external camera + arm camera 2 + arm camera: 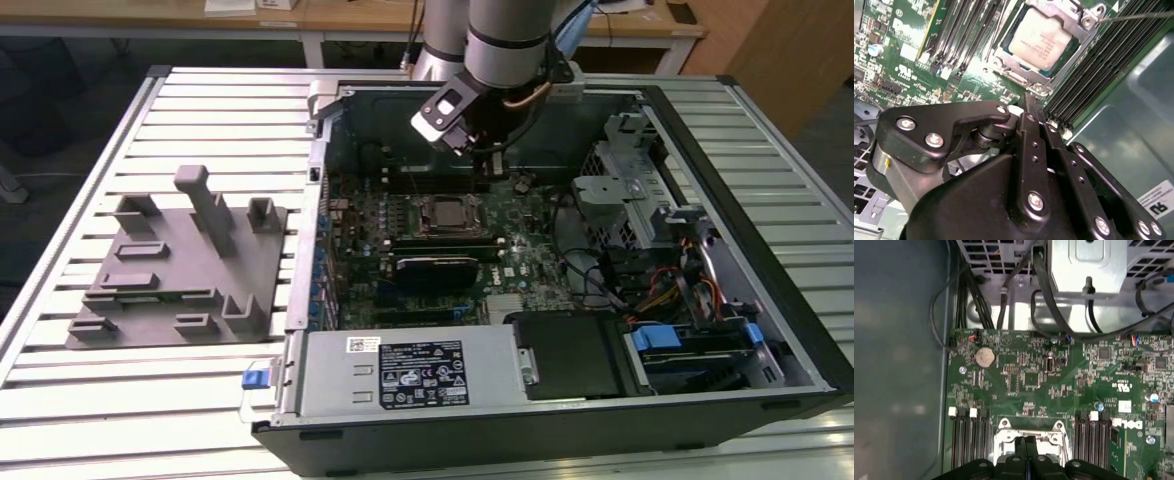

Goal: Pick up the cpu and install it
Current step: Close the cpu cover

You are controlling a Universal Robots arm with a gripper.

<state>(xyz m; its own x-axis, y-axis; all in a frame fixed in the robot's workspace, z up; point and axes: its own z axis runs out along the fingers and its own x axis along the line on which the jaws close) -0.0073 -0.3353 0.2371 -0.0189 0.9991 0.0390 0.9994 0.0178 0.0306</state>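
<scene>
Inside open computer case [561, 440], cpu [1041, 37] seen seated in socket [1016, 75]; gripper [1026, 442] poised above, jaws pressed together, nothing held; placement judged done.

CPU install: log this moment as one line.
cpu: in socket | gripper: shut, empty, clear of cpu

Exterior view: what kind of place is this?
Probably a robotics lab or workshop: an open computer case lies on a slatted metal table, a robot arm reaches over it, and wooden desks stand behind.
</scene>
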